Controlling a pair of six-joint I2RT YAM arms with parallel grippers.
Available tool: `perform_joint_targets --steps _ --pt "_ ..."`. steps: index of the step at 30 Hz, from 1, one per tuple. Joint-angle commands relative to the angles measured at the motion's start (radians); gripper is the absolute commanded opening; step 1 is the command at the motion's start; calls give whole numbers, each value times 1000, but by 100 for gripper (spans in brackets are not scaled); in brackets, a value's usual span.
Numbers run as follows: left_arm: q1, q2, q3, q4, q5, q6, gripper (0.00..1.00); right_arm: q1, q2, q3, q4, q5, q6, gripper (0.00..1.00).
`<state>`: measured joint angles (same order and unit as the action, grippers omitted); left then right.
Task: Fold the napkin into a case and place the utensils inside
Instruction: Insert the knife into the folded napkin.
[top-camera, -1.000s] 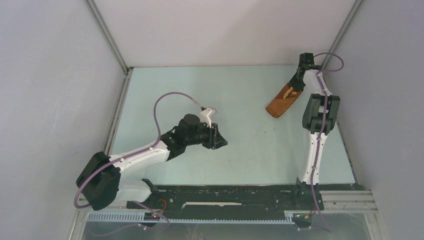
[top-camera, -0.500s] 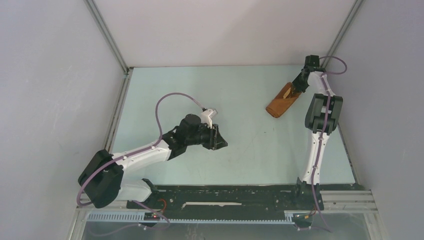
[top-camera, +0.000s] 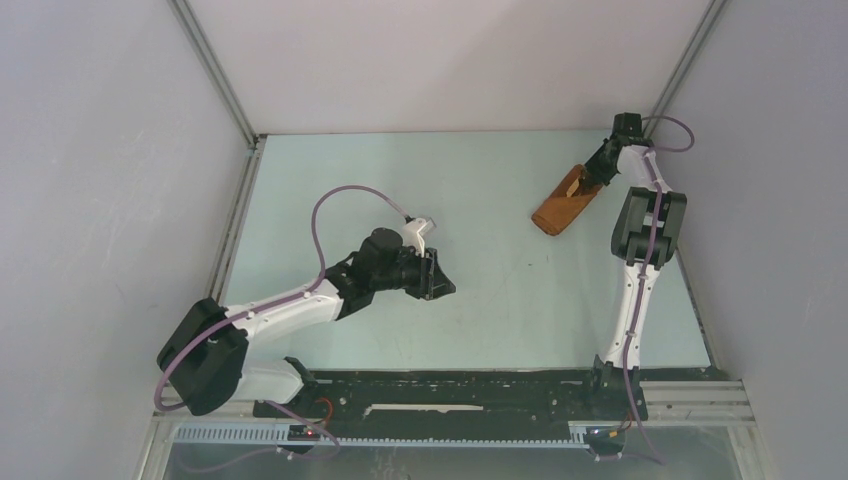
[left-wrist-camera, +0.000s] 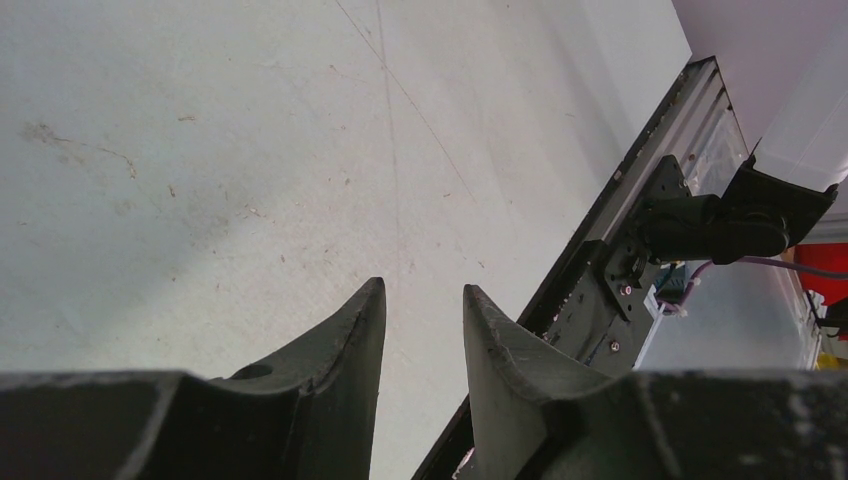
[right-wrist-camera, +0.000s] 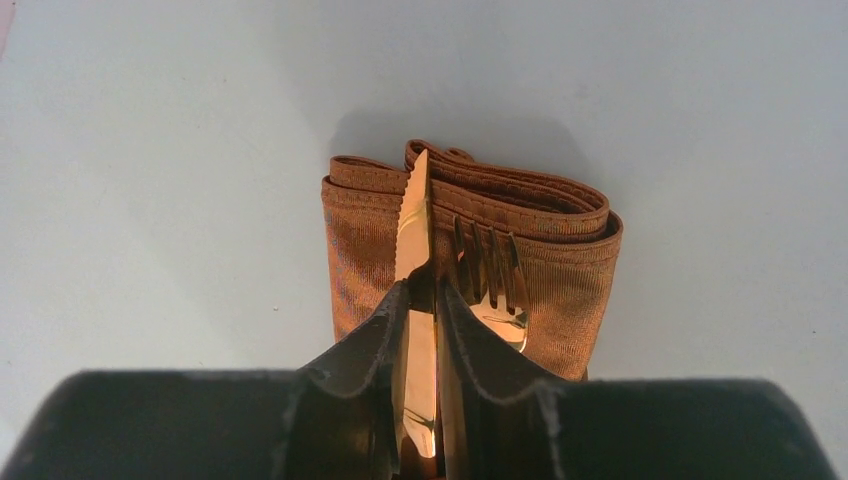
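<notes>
A: What of the right claw (right-wrist-camera: 425, 288)?
B: Pinched narrow on the knife (right-wrist-camera: 413, 215), beside the fork (right-wrist-camera: 495, 280) on the case (top-camera: 560, 208), upper right overhead.
A: And the left claw (left-wrist-camera: 422, 292)?
B: Part open, empty, mid-frame.

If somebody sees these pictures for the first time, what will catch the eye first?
The rust-orange case stands out near the far right corner of the table, with a gold-coloured fork lying on it. The right gripper pinches a gold-coloured knife above the case, while the left gripper hangs open and empty over mid-table.
</notes>
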<state>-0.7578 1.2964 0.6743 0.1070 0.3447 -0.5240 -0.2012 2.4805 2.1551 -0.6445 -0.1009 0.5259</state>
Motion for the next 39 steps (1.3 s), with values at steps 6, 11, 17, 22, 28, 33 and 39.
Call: perform_joint_targets --steps 6,11,17,22,28,33,39 --pt "6 4 44 28 9 -8 40 -12 20 20 36 -27 16 22" --pt "6 4 44 31 9 -10 40 -12 7 3 41 -44 18 7" --pt "6 -4 35 36 9 -16 40 -12 -39 -62 80 -65 20 0" --pt "5 -10 27 43 11 -21 40 -11 -92 -129 117 -69 23 0" --pt "5 -11 24 51 15 -28 40 -9 -136 -206 150 -78 17 0" --pt "5 -13 21 57 16 -32 40 -3 -159 -248 180 -84 17 0" --pt "6 -18 17 57 15 -31 40 5 -167 -226 141 -61 -14 24"
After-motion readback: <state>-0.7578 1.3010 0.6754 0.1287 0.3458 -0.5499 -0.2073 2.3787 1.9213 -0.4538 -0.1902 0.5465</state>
